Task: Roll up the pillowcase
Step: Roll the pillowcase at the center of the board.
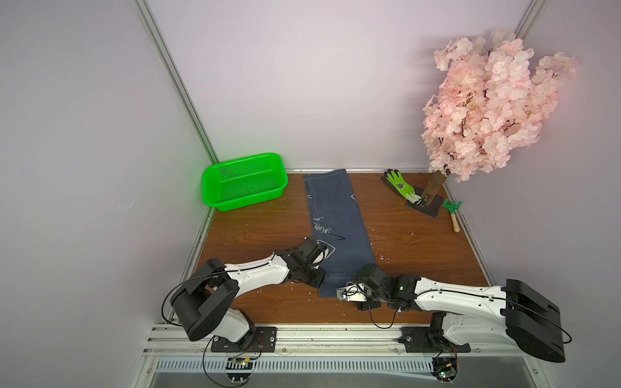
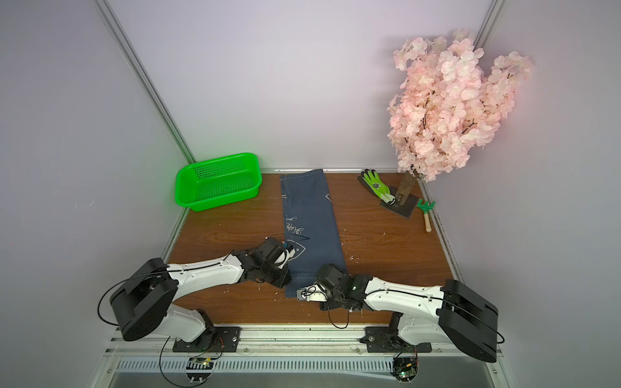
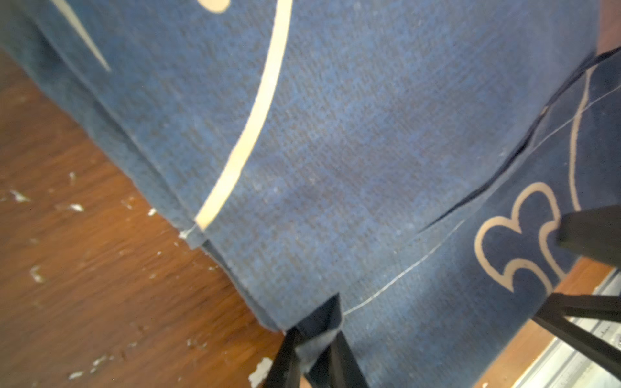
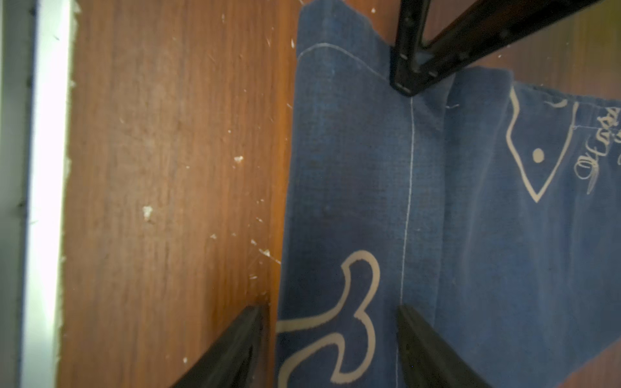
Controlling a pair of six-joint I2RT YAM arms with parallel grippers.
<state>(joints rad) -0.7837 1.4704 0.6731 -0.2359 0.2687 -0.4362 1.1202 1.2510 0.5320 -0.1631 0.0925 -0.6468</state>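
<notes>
Both top views are lit evenly and softly from overhead, and only faint shadows are cast on the table (image 1: 268, 235); the walls (image 1: 100, 168) are splayed toward the corners by the wide lens. A green tint is thrown onto the wall beside the basket (image 1: 244, 181). In the right wrist view the metal rail (image 4: 47, 188) is burnt out to white glare. The left wrist view is sharp enough for the pillowcase (image 3: 336, 151) weave to be seen.

A green basket (image 1: 248, 200) sat far left; a glove (image 1: 400, 185), pink blossom tree (image 1: 487, 100) and small rake (image 1: 452, 209) stood far right.
</notes>
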